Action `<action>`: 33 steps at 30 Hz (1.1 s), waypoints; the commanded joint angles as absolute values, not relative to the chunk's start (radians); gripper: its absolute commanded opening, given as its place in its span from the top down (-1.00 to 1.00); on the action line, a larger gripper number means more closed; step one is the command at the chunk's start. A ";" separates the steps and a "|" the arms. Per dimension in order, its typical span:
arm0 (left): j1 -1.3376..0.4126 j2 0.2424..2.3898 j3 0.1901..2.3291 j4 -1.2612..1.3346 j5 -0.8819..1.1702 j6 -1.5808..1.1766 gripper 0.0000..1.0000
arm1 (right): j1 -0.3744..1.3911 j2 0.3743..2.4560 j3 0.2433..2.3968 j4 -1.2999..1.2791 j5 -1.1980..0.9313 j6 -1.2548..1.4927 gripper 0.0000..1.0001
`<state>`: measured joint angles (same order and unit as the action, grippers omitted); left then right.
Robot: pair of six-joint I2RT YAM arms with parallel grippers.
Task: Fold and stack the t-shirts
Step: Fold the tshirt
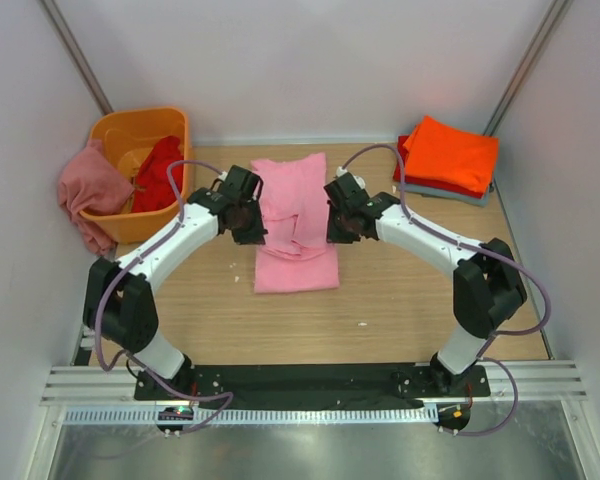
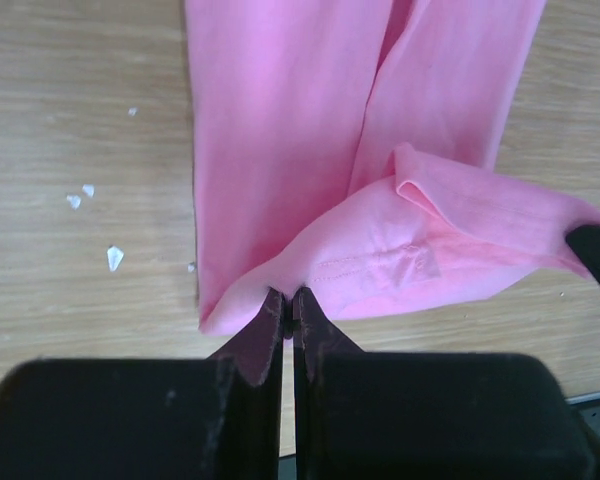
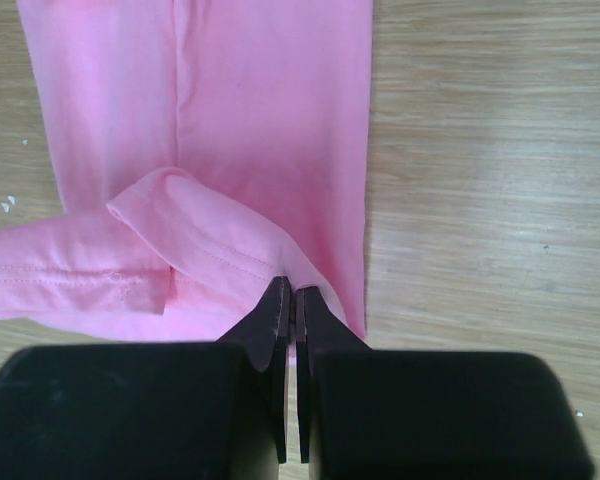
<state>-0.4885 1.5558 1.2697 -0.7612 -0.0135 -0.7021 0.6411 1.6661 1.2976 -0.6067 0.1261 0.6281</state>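
Note:
A light pink t-shirt (image 1: 292, 225) lies lengthwise on the wooden table (image 1: 400, 300), its near end lifted and folded over. My left gripper (image 1: 250, 222) is shut on the shirt's left corner (image 2: 280, 280). On the other side, my right gripper (image 1: 342, 222) is shut on the right corner (image 3: 300, 270). The raised hem (image 3: 180, 260) hangs between them above the flat part (image 2: 280, 120). An orange t-shirt (image 1: 450, 152) tops a folded stack at the back right, over a red one (image 1: 405, 175) and a grey-blue one (image 1: 472, 198).
An orange plastic tub (image 1: 140, 170) stands at the back left with a red t-shirt (image 1: 158, 172) inside and a dusty rose t-shirt (image 1: 92, 190) draped over its left rim. White specks (image 2: 95, 215) lie on the wood. White walls close in three sides.

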 commanded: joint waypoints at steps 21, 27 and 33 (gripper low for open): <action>-0.376 1.795 1.483 -0.747 0.049 -0.638 1.00 | 0.531 1.924 1.581 -0.594 0.023 0.508 0.97; -0.361 1.871 1.512 -0.730 0.060 -0.637 1.00 | 0.512 1.974 1.611 -0.592 0.021 0.506 0.97; -0.339 1.962 1.566 -0.723 0.083 -0.630 0.94 | 0.489 2.054 1.657 -0.606 0.024 0.514 0.97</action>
